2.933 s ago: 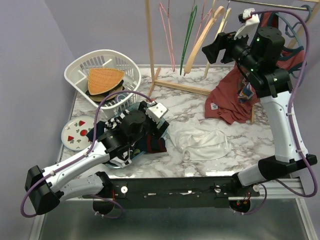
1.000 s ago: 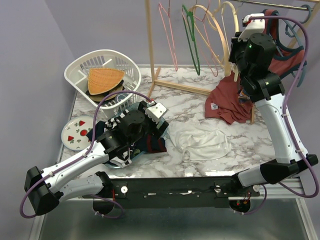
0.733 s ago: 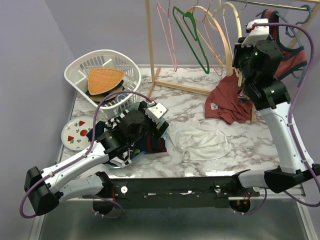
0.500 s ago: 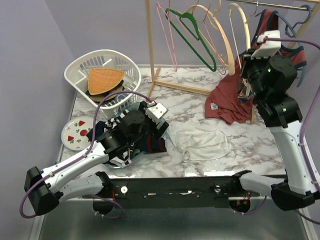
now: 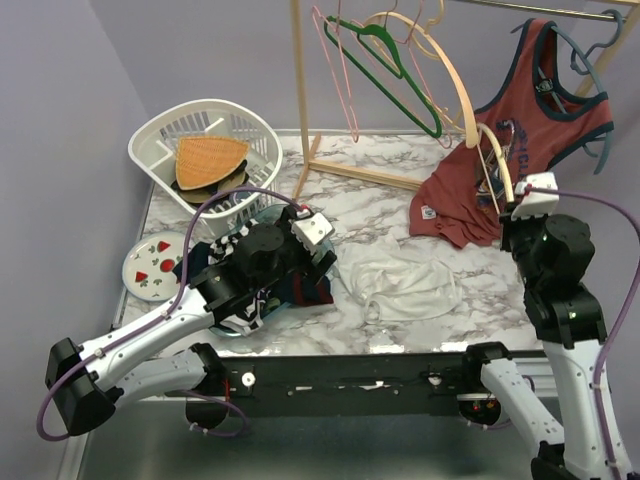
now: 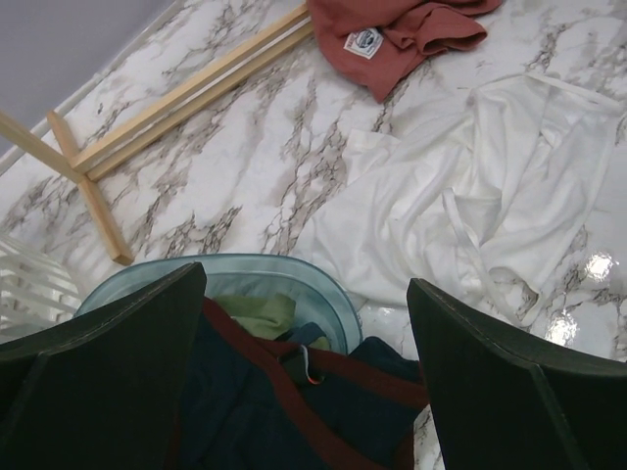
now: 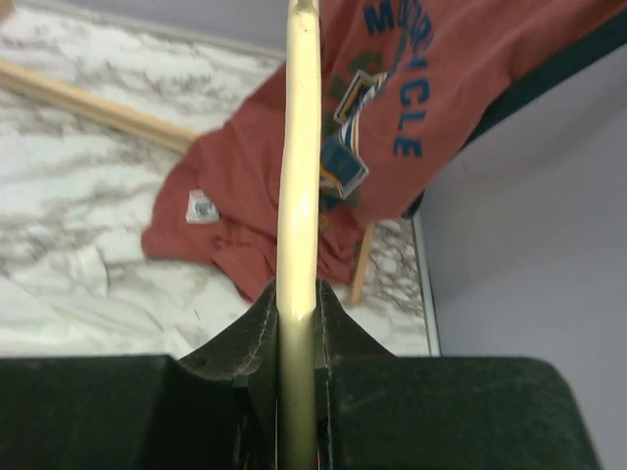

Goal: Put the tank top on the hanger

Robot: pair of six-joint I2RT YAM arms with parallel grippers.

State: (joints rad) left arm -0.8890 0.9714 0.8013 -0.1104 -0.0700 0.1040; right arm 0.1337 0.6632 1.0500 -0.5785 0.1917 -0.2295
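REMOTE DESK: My right end effector (image 7: 297, 299) is clamped on the lower end of the cream hanger (image 7: 297, 176). The hanger curves up and away from the jaws toward the top of the overhead view, near a green hanger (image 5: 395, 75). A red tank top (image 5: 520, 150) hangs behind it, its lower part heaped on the marble surface (image 5: 380, 195).

The white tank top (image 5: 405, 285) lies crumpled on that surface between the two arms, clear of both and well apart from the hanger.

My left end effector (image 6: 309, 362) has its jaws spread wide with nothing between them. It hangs above a pale blue tub (image 6: 245, 262) of dark clothes, just beside the tank top's near edge.
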